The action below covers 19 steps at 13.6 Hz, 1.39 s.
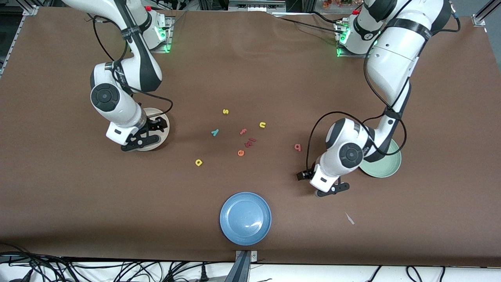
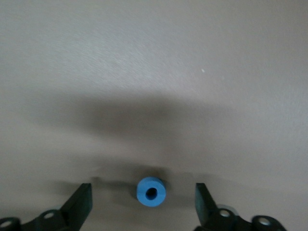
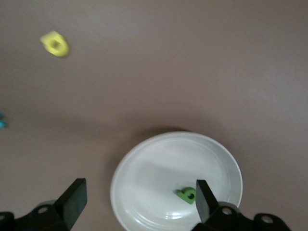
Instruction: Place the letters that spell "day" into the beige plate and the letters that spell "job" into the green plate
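My left gripper [image 1: 319, 191] hangs low over the table beside the green plate [image 1: 387, 166], toward the front camera from it. Its fingers stand open on either side of the blue o [image 2: 151, 191], with a gap on both sides. My right gripper [image 1: 152, 134] is open over the beige plate [image 1: 166, 129], and the dark green d [image 3: 186, 195] lies in that plate [image 3: 144, 178]. On the bare table lie the yellow a [image 1: 199, 162], the teal y [image 1: 215, 132] and the pink-red b [image 1: 298, 147].
A blue plate [image 1: 245, 218] sits near the front edge at mid-table. Loose letters lie in the middle: yellow s [image 1: 225, 111], yellow u [image 1: 262, 125], pink f [image 1: 243, 132], orange e [image 1: 240, 153], a dark red piece [image 1: 250, 141]. A small pale scrap [image 1: 349, 218] lies nearer the front camera than the left gripper.
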### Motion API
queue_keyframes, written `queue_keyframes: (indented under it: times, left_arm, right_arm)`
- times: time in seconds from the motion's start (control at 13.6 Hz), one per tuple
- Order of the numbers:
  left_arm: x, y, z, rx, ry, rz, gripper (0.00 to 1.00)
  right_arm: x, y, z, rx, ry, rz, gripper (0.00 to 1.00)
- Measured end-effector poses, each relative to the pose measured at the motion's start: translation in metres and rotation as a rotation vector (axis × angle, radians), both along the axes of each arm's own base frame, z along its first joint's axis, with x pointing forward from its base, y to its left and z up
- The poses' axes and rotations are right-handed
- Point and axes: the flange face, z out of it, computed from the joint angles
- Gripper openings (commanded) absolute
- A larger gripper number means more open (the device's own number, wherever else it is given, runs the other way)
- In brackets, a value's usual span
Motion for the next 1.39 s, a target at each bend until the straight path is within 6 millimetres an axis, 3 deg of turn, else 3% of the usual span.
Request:
queue_keyframes:
  times: [0.15,0.22,0.37,0.44,0.51,0.59,0.66,0.81,1.39]
  left_arm:
    - [-0.003,-0.007,-0.002,0.018,-0.004,-0.024,0.73]
    - [-0.004,-0.008,-0.003,0.024,-0.004,-0.030,0.71]
    - [-0.004,-0.007,-0.004,0.039,-0.007,-0.043,0.66]
    - [-0.004,-0.007,-0.005,0.041,-0.006,-0.045,0.63]
    - [-0.004,-0.007,-0.006,0.042,-0.004,-0.045,0.59]
    - [-0.005,-0.007,-0.007,0.043,-0.002,-0.045,0.59]
    - [-0.005,-0.006,-0.009,0.044,0.000,-0.044,0.59]
    - [-0.003,-0.005,-0.008,0.046,-0.001,-0.042,0.58]
    - [0.000,-0.001,-0.006,0.052,-0.001,-0.036,0.20]
  right_arm:
    - [0.018,0.036,0.022,0.003,-0.007,0.045,1.00]
    - [0.029,0.048,0.019,0.000,-0.016,0.057,1.00]
    - [0.050,0.067,-0.008,-0.014,-0.015,0.075,0.99]
    - [0.054,0.079,-0.025,-0.016,-0.011,0.091,0.94]
    - [0.057,0.091,-0.041,-0.007,-0.027,0.107,0.83]
    - [0.061,0.101,-0.056,0.009,-0.056,0.118,0.65]
    - [0.062,0.109,-0.068,0.026,-0.072,0.123,0.59]
    - [0.060,0.115,-0.085,0.040,-0.067,0.122,0.59]
    - [0.057,0.127,-0.125,0.051,-0.091,0.139,0.59]
